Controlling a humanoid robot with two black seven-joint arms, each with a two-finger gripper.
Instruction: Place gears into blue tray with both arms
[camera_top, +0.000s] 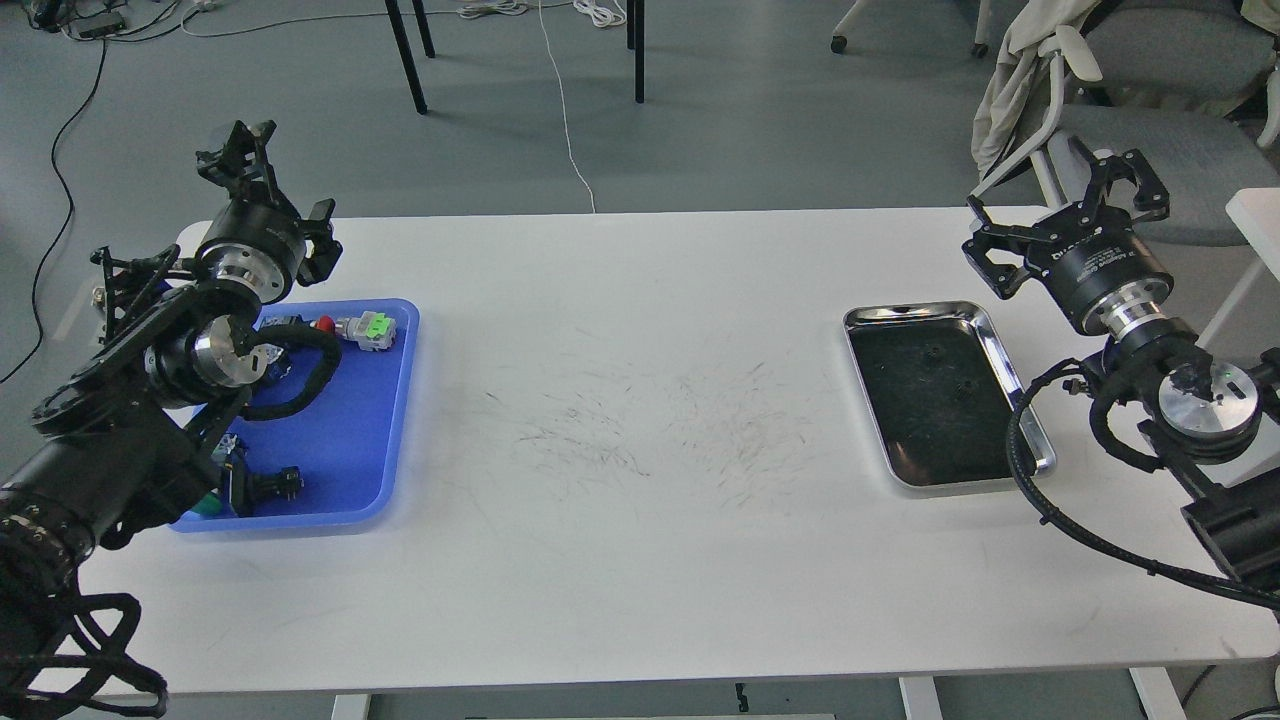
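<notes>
The left gripper (262, 172) hangs above the far left corner of the white surface (640, 520), just past the blue tray (385, 470); its fingers are parted. Across the room, the right gripper (1070, 215) hovers over the far right edge with its fingers spread wide and holding nothing, just beyond the far end of the steel tray (1000, 345). Two small dark gears (932, 351) are faintly visible on that tray's black inside, one near its far end, the other (965, 387) toward its middle. The blue tray sits close to the left edge and holds red-capped (325, 324) and green-capped switches (375, 327), partly hidden by the left arm (150, 400). Between the two trays the scuffed middle of the surface lies open, with the trays well apart.
</notes>
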